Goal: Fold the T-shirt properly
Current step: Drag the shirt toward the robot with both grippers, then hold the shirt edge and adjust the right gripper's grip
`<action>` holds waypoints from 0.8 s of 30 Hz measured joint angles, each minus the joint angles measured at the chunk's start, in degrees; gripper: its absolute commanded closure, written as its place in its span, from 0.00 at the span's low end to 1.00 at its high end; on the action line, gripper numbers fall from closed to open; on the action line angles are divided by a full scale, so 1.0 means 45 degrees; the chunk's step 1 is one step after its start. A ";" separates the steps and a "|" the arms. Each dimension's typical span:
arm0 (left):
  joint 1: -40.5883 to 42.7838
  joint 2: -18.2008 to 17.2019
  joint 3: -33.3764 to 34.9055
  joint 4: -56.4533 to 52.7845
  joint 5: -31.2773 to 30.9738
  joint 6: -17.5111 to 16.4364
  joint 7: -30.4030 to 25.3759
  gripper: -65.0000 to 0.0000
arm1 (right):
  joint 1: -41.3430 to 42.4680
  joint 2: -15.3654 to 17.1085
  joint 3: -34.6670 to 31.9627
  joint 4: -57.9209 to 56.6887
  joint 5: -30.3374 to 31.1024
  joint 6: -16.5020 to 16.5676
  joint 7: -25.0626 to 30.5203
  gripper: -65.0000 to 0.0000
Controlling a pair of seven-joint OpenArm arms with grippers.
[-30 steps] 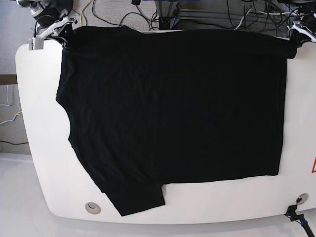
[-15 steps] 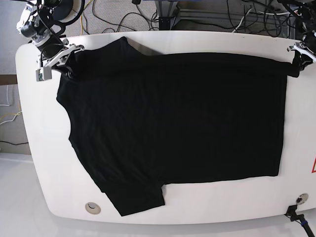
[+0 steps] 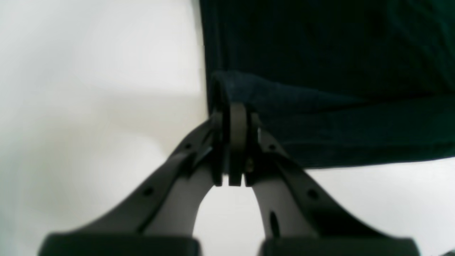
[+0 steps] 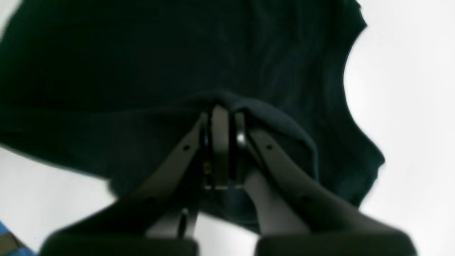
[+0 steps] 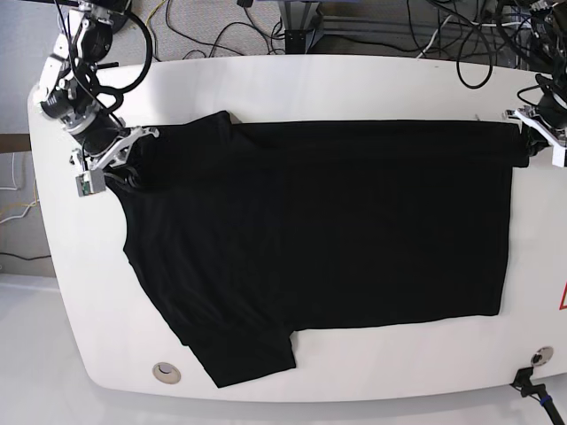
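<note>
The black T-shirt [image 5: 328,221] lies spread on the white table [image 5: 372,84], plain side up, with its far edge lifted and rolled toward the near side. At the shirt's far right corner in the base view, my left gripper [image 5: 524,149] is shut on the cloth; in the left wrist view the left gripper [image 3: 233,117] pinches a fold of T-shirt [image 3: 320,71]. My right gripper [image 5: 131,173] is shut on the far left edge by the sleeve; in the right wrist view the right gripper [image 4: 220,113] grips bunched T-shirt [image 4: 177,53].
Cables [image 5: 230,31] run behind the table's far edge. A round grommet [image 5: 166,373] sits near the front left corner and another grommet [image 5: 540,357] at the front right. A red triangle mark [image 5: 562,297] shows at the right edge.
Both grippers have pulled the shirt's far edge toward the near side, away from the table's back edge. Bare table now shows behind the shirt.
</note>
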State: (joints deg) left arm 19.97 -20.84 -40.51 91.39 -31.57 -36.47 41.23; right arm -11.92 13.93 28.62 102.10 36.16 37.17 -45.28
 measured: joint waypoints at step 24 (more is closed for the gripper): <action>-0.1205 -0.0102 0.0257 -0.0418 0.0879 -0.0049 -0.0243 0.64 | 0.2322 0.0219 -0.1700 -0.2123 -0.1418 0.0131 0.0588 0.92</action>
State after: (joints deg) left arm 14.55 -21.30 -39.35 89.52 -27.62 -36.69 40.14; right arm -1.48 14.92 20.97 92.55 29.78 37.76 -42.63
